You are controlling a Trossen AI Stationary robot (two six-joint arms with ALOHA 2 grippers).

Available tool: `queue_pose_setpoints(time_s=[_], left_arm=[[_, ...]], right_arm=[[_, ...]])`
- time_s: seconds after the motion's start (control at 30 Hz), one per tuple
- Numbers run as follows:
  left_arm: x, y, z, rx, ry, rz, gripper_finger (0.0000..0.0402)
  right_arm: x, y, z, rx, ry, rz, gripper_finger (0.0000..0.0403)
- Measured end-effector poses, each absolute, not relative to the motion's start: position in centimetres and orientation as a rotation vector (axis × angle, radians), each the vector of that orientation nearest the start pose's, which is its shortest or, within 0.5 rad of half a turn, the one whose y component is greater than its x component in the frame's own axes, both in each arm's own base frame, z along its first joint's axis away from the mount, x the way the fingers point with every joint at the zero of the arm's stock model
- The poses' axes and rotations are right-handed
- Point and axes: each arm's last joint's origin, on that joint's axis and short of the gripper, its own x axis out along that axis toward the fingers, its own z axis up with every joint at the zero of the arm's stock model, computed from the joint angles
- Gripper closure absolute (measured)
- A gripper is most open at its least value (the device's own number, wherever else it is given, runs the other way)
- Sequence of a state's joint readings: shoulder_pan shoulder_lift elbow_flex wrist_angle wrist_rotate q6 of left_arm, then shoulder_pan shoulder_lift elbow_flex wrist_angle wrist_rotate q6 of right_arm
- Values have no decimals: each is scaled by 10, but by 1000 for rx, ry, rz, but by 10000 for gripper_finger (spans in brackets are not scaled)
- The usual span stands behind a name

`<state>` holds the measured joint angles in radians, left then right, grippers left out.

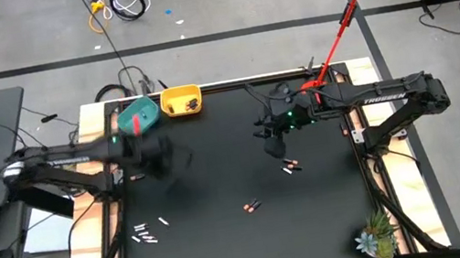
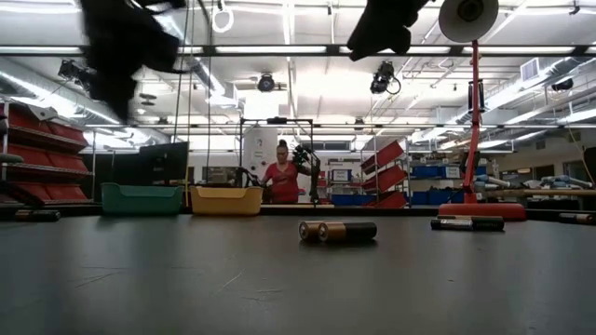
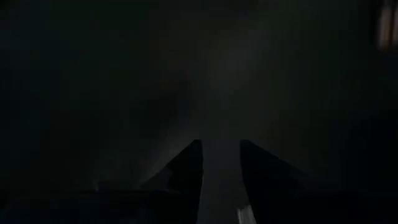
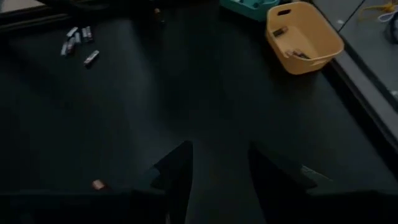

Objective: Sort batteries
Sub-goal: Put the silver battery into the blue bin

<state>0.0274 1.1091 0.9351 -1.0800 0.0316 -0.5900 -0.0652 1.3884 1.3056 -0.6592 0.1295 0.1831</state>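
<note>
Where matte tabletop (image 1: 219,177) spreads, cylindrical batteries (image 1: 252,206) lie.

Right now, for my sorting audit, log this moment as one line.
left gripper: open, empty, near teal bowl | right gripper: open, empty | batteries: loose on table

Two bowls are sitting at the back of the table (image 1: 229,240): one teal bowl (image 1: 138,117) and one yellow bowl (image 1: 180,101). At the front left of the table, about five whitish batteries (image 1: 145,232) are lying. Farther off, a pair and a small group of dark batteries (image 1: 252,206) are lying.
</note>
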Motion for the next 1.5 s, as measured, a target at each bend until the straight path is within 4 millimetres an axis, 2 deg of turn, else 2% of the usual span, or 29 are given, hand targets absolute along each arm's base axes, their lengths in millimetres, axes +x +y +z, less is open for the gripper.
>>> queue_pose_setpoints(time_s=[0.2,0.33,0.43,0.67,1.0,1.5], left_arm=[[172,-66,264,-348,1313,49,287],[162,-97,261,-222,1311,-123,286],[156,-109,253,-145,1331,-141,286],[156,-117,229,-37,1313,-94,277],[159,-119,185,-1,1395,-36,206],[163,-122,151,28,1433,-39,205]], right_arm=[[292,-36,340,106,696,-270,239],[294,-41,342,97,669,-261,239],[294,-41,342,108,664,-254,239],[295,-34,342,133,662,-240,239],[295,-28,342,173,657,-237,239],[296,-28,343,206,644,-248,240]])
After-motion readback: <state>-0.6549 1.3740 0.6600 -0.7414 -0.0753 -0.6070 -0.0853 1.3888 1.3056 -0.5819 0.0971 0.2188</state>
